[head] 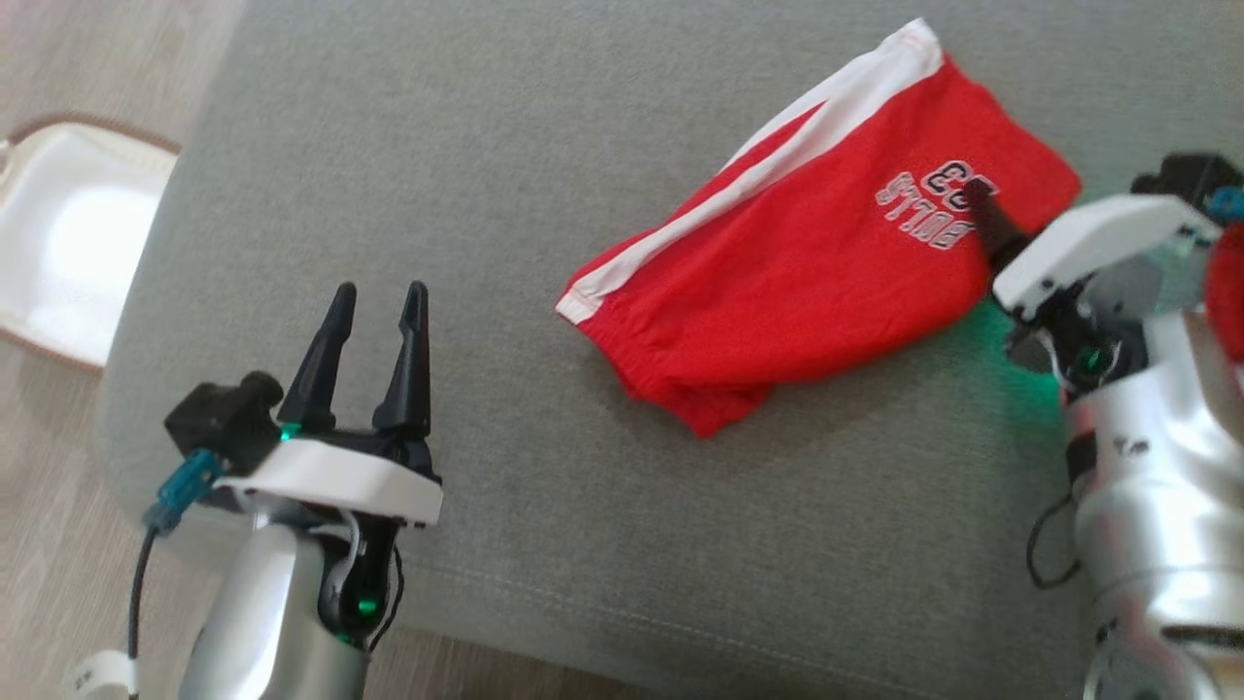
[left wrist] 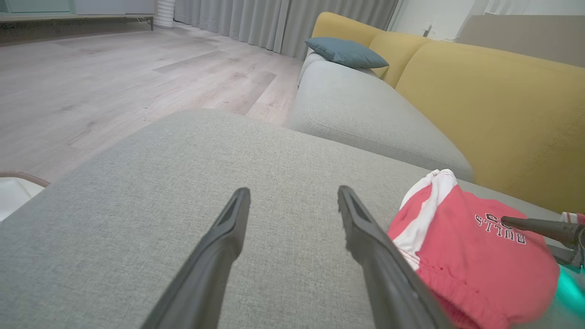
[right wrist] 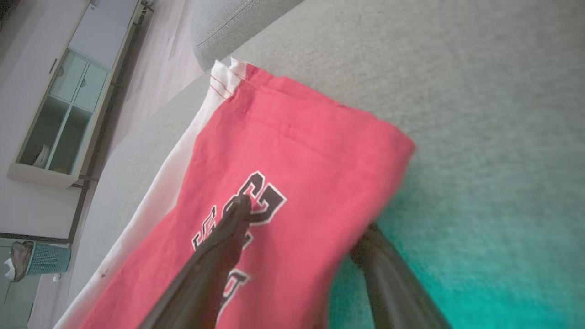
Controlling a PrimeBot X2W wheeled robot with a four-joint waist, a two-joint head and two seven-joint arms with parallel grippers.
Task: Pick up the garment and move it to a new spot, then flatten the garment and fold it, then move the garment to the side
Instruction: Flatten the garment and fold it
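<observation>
The garment [head: 807,253] is a pair of red shorts with a white side stripe and a dark print, lying folded on the grey cushion [head: 486,194]. My right gripper [head: 991,243] stands open at the shorts' right edge. One finger lies on top of the print and the other sits below the cloth's edge, as the right wrist view shows of the gripper [right wrist: 301,226] and garment [right wrist: 297,146]. My left gripper [head: 379,292] hovers open over bare cushion, well left of the shorts. In the left wrist view its fingers [left wrist: 293,192] are empty, with the garment [left wrist: 466,265] to their right.
A white basket [head: 68,233] stands on the wood floor beyond the cushion's left edge. A yellow sofa back [left wrist: 480,100] and a blue pillow [left wrist: 345,52] lie past the cushion. A cabinet [right wrist: 68,105] and a teal bin [right wrist: 41,258] stand farther off.
</observation>
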